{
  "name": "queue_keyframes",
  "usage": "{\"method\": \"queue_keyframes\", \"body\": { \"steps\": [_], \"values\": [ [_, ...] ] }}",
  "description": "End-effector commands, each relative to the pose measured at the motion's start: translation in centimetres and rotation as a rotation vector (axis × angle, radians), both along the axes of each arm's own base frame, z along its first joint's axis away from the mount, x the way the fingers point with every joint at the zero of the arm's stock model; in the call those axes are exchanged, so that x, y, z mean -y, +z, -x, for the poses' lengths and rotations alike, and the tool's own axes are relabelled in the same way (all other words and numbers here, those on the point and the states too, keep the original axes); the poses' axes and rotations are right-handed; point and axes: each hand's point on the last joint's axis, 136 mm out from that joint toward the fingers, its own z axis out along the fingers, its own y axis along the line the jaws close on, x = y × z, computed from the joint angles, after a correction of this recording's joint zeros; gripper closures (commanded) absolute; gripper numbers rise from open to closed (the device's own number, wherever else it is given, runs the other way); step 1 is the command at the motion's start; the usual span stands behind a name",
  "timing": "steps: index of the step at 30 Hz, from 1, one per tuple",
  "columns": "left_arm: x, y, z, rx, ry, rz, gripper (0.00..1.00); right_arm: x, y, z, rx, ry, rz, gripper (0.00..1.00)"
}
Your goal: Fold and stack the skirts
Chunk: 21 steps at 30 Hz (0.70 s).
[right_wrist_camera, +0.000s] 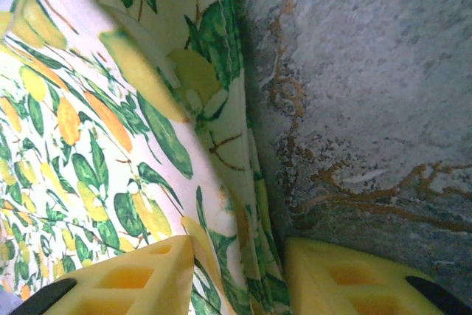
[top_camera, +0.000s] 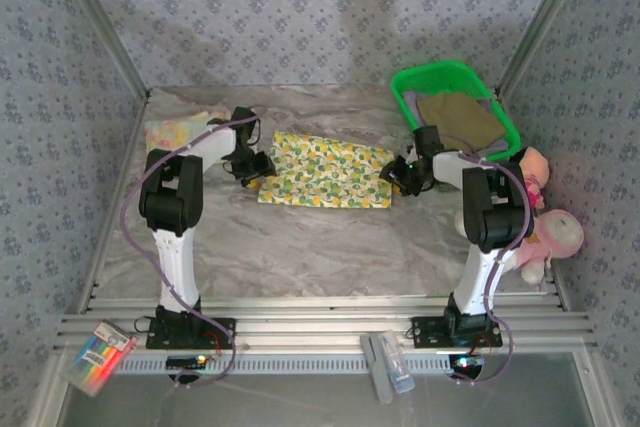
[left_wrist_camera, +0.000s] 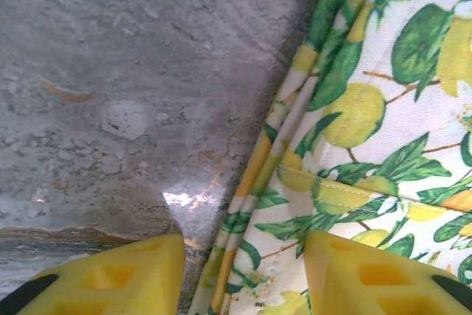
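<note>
Now | left end effector (left_wrist_camera: 243,248), right end effector (right_wrist_camera: 237,250) | tipped down, parted, astride fruit-print skirt (top_camera: 325,169) ends

The yellow-green fruit-print skirt (top_camera: 325,170) lay flat on the desk (top_camera: 300,237), a neat folded rectangle, long side running left to right. The pastel floral skirt (top_camera: 178,130) lay folded near the far left corner. The olive-khaki skirt (top_camera: 458,119) sat rumpled inside the green basket (top_camera: 440,72).
</note>
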Motion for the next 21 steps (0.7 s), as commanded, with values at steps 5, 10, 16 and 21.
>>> {"method": "queue_keyframes", "body": {
  "steps": [5,10,16,21],
  "values": [
    [1.8,-2.6,1.1,-0.044,-0.038,0.065,0.57,-3.2,2.4,-2.8,0.197,0.07,-0.111,0.6],
    [1.5,-3.0,1.5,-0.055,-0.035,0.057,0.6,-1.7,0.9,-2.5,0.144,0.012,-0.027,0.81],
    [1.6,-3.3,2.8,-0.073,0.001,0.082,0.64,0.2,1.0,-1.6,0.089,0.053,0.156,1.0],
    [3.2,-4.1,4.3,-0.1,0.012,0.121,0.69,-2.5,4.8,-2.4,0.158,0.185,0.236,1.0]
  ]
}}
